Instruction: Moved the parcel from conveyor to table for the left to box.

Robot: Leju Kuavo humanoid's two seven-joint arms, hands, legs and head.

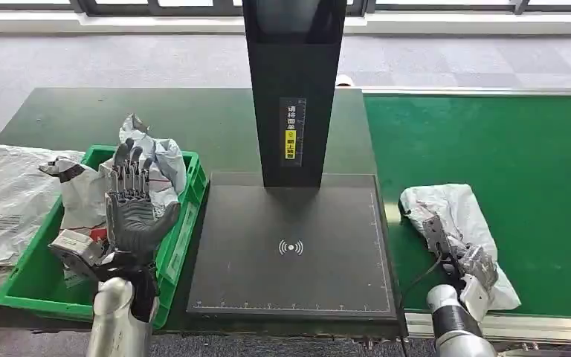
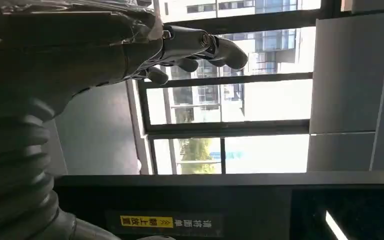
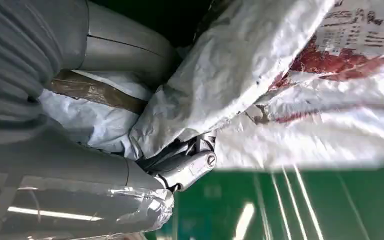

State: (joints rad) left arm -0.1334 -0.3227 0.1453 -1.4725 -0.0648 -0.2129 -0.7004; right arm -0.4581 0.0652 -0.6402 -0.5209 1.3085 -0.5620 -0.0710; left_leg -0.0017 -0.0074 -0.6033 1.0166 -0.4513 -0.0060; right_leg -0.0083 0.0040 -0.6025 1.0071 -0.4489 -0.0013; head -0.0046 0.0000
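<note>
The right hand lies on the near part of the white parcel on the green conveyor, its fingers closed into the crumpled plastic; because the grip seems to catch only loose wrapping, the parcel could slip out or tear when lifted. The left hand stands upright over the green box with fingers spread, holding nothing. On its way to the black counter the hanging parcel might hit the black post behind it.
</note>
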